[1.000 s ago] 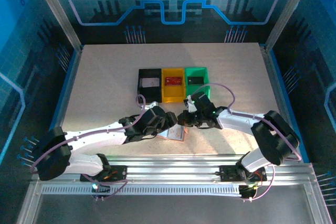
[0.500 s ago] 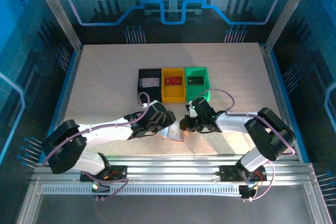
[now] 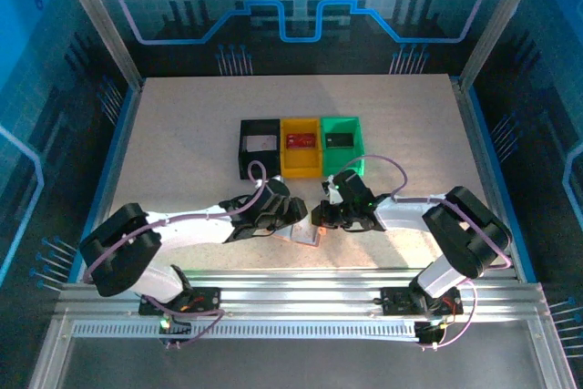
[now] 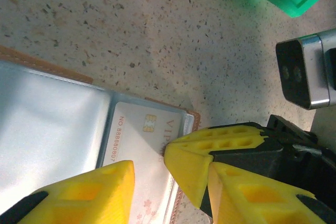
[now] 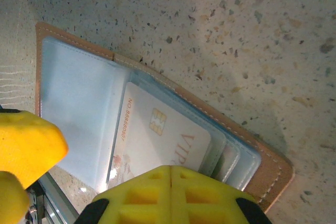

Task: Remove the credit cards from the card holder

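We count three bins: one black bin (image 3: 258, 168), one yellow bin (image 3: 301, 168) and one green bin (image 3: 342, 121). We see four cards: one pale card (image 3: 262, 143), one red card (image 3: 301, 140) and one dark card (image 3: 338, 139), a single card per bin, plus one chip card (image 5: 163, 135) in the wallet (image 5: 273, 174). That is the one wallet, near the table's (image 3: 182, 134) front edge. We count two grippers, the left gripper (image 4: 168, 198) and the right gripper (image 5: 170, 192)
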You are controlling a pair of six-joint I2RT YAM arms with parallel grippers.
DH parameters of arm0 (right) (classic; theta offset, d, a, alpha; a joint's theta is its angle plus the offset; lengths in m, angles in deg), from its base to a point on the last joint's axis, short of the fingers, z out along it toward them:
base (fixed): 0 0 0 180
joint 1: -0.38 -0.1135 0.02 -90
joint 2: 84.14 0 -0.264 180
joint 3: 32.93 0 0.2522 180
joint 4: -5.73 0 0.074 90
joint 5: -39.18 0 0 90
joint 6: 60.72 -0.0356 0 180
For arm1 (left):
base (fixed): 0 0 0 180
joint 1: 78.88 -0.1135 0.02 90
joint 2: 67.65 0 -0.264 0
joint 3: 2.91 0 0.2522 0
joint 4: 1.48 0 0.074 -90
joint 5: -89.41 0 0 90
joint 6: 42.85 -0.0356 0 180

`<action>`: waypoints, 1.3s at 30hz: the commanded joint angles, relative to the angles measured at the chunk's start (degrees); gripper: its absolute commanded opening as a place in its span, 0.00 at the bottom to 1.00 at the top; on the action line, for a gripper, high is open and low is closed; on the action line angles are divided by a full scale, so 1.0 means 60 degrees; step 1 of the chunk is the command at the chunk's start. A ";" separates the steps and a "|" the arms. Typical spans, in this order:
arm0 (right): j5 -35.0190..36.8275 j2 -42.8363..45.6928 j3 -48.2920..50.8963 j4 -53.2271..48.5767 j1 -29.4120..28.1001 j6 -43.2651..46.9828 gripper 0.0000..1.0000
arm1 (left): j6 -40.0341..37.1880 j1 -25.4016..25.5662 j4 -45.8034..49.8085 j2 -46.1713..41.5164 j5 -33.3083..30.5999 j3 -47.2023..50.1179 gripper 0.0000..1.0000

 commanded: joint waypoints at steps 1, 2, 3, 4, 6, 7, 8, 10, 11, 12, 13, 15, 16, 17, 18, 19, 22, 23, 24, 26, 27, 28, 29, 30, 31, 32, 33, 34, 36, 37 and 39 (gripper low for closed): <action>0.0082 -0.0180 0.0211 -0.0256 0.0110 0.0281 0.00 | -0.0337 -0.0006 -0.0165 0.0270 0.0334 0.0107 0.41; 0.0084 -0.0149 0.0245 -0.0245 0.0130 0.0297 0.00 | -0.0403 -0.0010 -0.0129 0.0290 0.0339 0.0119 0.41; 0.0082 -0.0120 0.0259 -0.0282 0.0150 0.0337 0.00 | -0.0482 0.0001 -0.0044 0.0302 0.0314 0.0133 0.41; 0.0083 -0.0092 0.0265 -0.0316 0.0173 0.0365 0.00 | -0.0552 0.0000 -0.0001 0.0291 0.0272 0.0158 0.40; 0.0069 -0.0076 0.0289 -0.0344 0.0206 0.0406 0.00 | -0.0724 0.0003 -0.0058 0.0303 0.0250 0.0247 0.40; 0.0062 -0.0072 0.0302 -0.0341 0.0217 0.0428 0.00 | -0.0783 -0.0010 -0.0016 0.0292 0.0203 0.0279 0.39; 0.0054 -0.0074 0.0306 -0.0334 0.0211 0.0434 0.00 | -0.0845 -0.0008 -0.0036 0.0305 0.0190 0.0320 0.39; 0.0043 -0.0099 0.0321 -0.0332 0.0238 0.0456 0.00 | -0.0978 -0.0023 -0.0156 0.0374 0.0178 0.0381 0.38; 0.0033 -0.0114 0.0327 -0.0322 0.0236 0.0469 0.00 | -0.1024 -0.0022 -0.0193 0.0404 0.0199 0.0397 0.38; 0.0025 -0.0130 0.0345 -0.0304 0.0229 0.0469 0.00 | -0.1091 -0.0025 -0.0304 0.0470 0.0234 0.0437 0.37; 0.0010 -0.0140 0.0359 -0.0272 0.0248 0.0463 0.00 | -0.1133 -0.0026 -0.0434 0.0517 0.0301 0.0476 0.36; -0.0004 -0.0174 0.0405 -0.0228 0.0241 0.0456 0.00 | -0.1159 -0.0024 -0.0573 0.0610 0.0343 0.0540 0.35; -0.0006 -0.0184 0.0419 -0.0210 0.0262 0.0461 0.00 | -0.1160 -0.0025 -0.0674 0.0650 0.0343 0.0593 0.35; -0.0015 -0.0191 0.0436 -0.0189 0.0266 0.0456 0.00 | -0.1162 -0.0025 -0.0715 0.0685 0.0343 0.0623 0.35; -0.0019 -0.0191 0.0464 -0.0164 0.0276 0.0454 0.00 | -0.1171 -0.0025 -0.0764 0.0727 0.0347 0.0656 0.35; -0.0019 -0.0191 0.0494 -0.0135 0.0282 0.0450 0.00 | -0.1186 -0.0016 -0.0821 0.0766 0.0365 0.0674 0.34; -0.0030 -0.0206 0.0563 -0.0071 0.0315 0.0463 0.00 | -0.1203 -0.0032 -0.0995 0.0833 0.0318 0.0798 0.34; -0.0045 -0.0220 0.0571 -0.0053 0.0323 0.0471 0.00 | -0.1211 -0.0039 -0.1067 0.0848 0.0316 0.0842 0.33; -0.0060 -0.0249 0.0591 -0.0052 0.0338 0.0478 0.00 | -0.1205 -0.0050 -0.1141 0.0870 0.0327 0.0872 0.31; -0.0063 -0.0279 0.0623 -0.0009 0.0364 0.0494 0.00 | -0.1229 -0.0054 -0.1244 0.0892 0.0336 0.0924 0.31; -0.0078 -0.0303 0.0649 0.0019 0.0383 0.0498 0.00 | -0.1240 -0.0052 -0.1313 0.0907 0.0359 0.0957 0.31; -0.0087 -0.0329 0.0669 0.0060 0.0401 0.0503 0.00 | -0.1256 -0.0061 -0.1359 0.0921 0.0361 0.0983 0.31; -0.0100 -0.0346 0.0700 0.0101 0.0434 0.0493 0.00 | -0.1266 -0.0068 -0.1362 0.0947 0.0340 0.0998 0.31; -0.0120 -0.0375 0.0721 0.0144 0.0448 0.0503 0.00 | -0.1312 -0.0069 -0.1398 0.0992 0.0361 0.1012 0.30; -0.0135 -0.0399 0.0750 0.0160 0.0473 0.0502 0.00 | -0.1341 -0.0065 -0.1426 0.1056 0.0394 0.1009 0.30; -0.0136 -0.0424 0.0759 0.0196 0.0485 0.0514 0.00 | -0.1361 -0.0069 -0.1454 0.1112 0.0411 0.1020 0.30; -0.0136 -0.0457 0.0778 0.0223 0.0502 0.0509 0.00 | -0.1362 -0.0069 -0.1506 0.1189 0.0448 0.1034 0.29; -0.0149 -0.0507 0.0792 0.0254 0.0516 0.0508 0.00 | -0.1356 -0.0061 -0.1611 0.1263 0.0478 0.1067 0.29; -0.0179 -0.0582 0.0836 0.0365 0.0536 0.0500 0.00 | -0.1307 -0.0083 -0.1905 0.1371 0.0547 0.1168 0.29; -0.0194 -0.0639 0.0848 0.0400 0.0545 0.0493 0.00 | -0.1286 -0.0076 -0.2096 0.1423 0.0572 0.1238 0.27; -0.0208 -0.0738 0.0886 0.0499 0.0549 0.0498 0.00 | -0.1236 -0.0097 -0.2329 0.1512 0.0605 0.1331 0.24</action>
